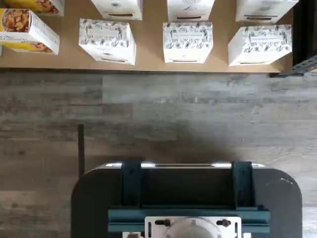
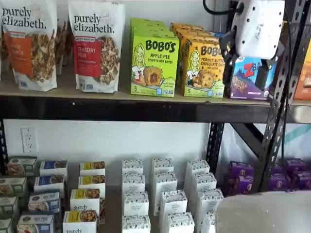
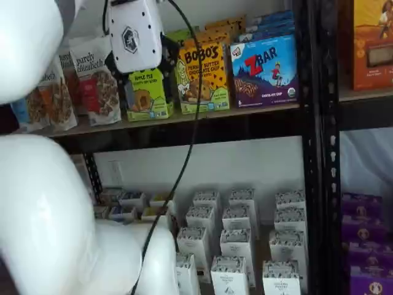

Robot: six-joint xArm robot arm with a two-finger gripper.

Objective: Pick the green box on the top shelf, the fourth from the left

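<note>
- Target: the green box [image 2: 154, 64], lime-green Bobo's Apple Pie oat-bites carton, stood upright at the front edge of the top shelf [image 2: 121, 109], face outward. More green cartons were lined up behind it in the same row.
- Neighbours: cranberry Purely Elizabeth pouch [image 2: 96, 46] just beside it on one side, yellow-orange Bobo's peanut butter box [image 2: 203, 68] near on the other w/ a narrow gap between. Blue ZBar box [image 3: 265, 70] sat beyond that.
- Gripper [image 2: 257, 29]: white body hung up at top-shelf height, in front of the ZBar/peanut-butter area in that shelf view; it overlapped the upper part of the green box in the other shelf view. Fingers were not clearly visible in either view, so spread vs. pressed together could not be told. Nothing seen in the grip.
- Wrist view showed only wood-look floor, the dark mount and small white cartons [image 1: 187, 42] on a low tan board; target not in it.
- Handling, est.: thin cardboard, light, walls stiff at edges but likely to dent at panel centre if squeezed hard. Printed surface probably semi-slick.
- Grip pt, est.: across the two narrow side faces, mid-to-upper height. Pouch-side clearance looked tight; finger entry there was the risk, plus nudging neighbours over.
- Pull straight out toward the front to clear the row behind.
</note>
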